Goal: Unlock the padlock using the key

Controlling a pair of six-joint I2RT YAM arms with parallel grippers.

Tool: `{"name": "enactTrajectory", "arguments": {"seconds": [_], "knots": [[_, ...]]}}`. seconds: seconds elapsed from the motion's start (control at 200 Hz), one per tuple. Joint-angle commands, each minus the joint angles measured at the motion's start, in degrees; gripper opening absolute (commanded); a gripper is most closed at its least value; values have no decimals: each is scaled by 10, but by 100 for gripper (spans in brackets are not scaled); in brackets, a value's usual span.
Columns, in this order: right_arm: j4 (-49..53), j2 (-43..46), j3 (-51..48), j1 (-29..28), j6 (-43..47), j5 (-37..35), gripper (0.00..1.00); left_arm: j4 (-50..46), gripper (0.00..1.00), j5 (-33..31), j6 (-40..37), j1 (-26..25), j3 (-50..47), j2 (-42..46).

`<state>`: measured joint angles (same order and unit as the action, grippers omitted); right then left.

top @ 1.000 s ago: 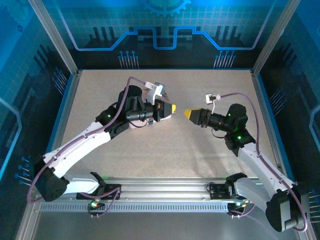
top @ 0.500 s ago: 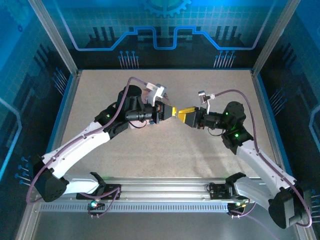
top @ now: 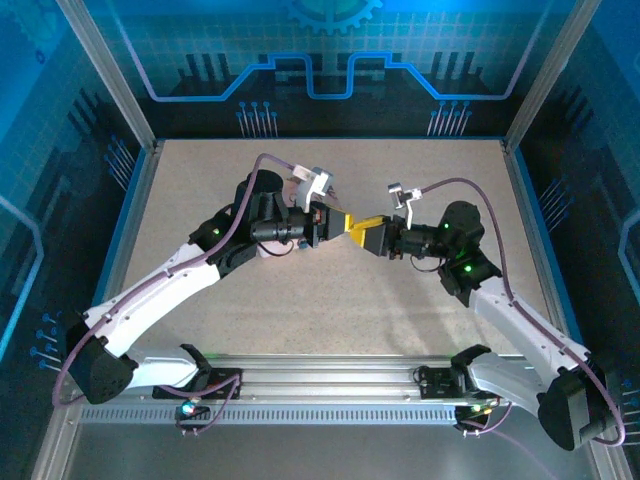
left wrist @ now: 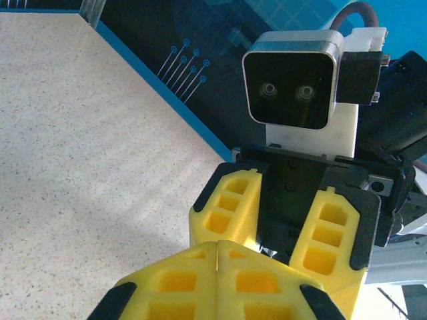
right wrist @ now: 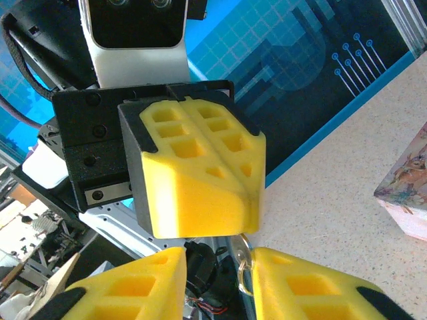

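Mid-frame from above, the left gripper [top: 347, 222], fingers pressed shut, sits tip to tip with the right gripper [top: 368, 228], fingers apart. Low centre in the right wrist view a metal loop [right wrist: 243, 265], padlock's or key's I cannot tell, hangs between the right fingers. Likely handing it from left to right; next the right closes on it and the left opens.

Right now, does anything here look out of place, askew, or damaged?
Nothing looks spilled or damaged. One oddity: the shut left gripper and open right gripper meet tip to tip in mid-air above the table, and a small metal loop hangs between the right gripper's fingers. What it belongs to is unclear.
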<state>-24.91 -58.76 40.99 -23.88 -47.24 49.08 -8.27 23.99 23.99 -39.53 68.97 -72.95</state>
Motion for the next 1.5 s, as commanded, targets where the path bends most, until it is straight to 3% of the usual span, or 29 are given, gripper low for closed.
{"name": "enactTrajectory", "arguments": {"seconds": [0.0, 0.64, 0.73, 0.88, 1.055, 1.301, 1.436, 1.491], "knots": [[-3, -5, 23, -10, 10, 7, 28, 18, 0, 15, 4, 4, 3, 11], [34, 1, 31, -12, 25, -10, 2, 19, 0, 11, 1, 4, -1, 15], [51, 5, 33, -12, 36, -14, 1, 18, 11, 9, -1, 4, -1, 17], [91, 15, 38, -12, 64, -25, 0, 14, 40, -10, 0, 8, -1, 22], [185, 32, 43, -10, 108, -42, 0, -6, 67, -62, -2, 21, 0, 27], [337, 71, 48, -6, 179, -94, 0, -63, 83, -192, -27, 44, 6, 10], [393, 91, 45, 0, 192, -120, 0, -73, 98, -252, -41, 60, 9, -17], [416, 98, 45, 1, 197, -131, 0, -76, 99, -273, -46, 67, 13, -34]]}}
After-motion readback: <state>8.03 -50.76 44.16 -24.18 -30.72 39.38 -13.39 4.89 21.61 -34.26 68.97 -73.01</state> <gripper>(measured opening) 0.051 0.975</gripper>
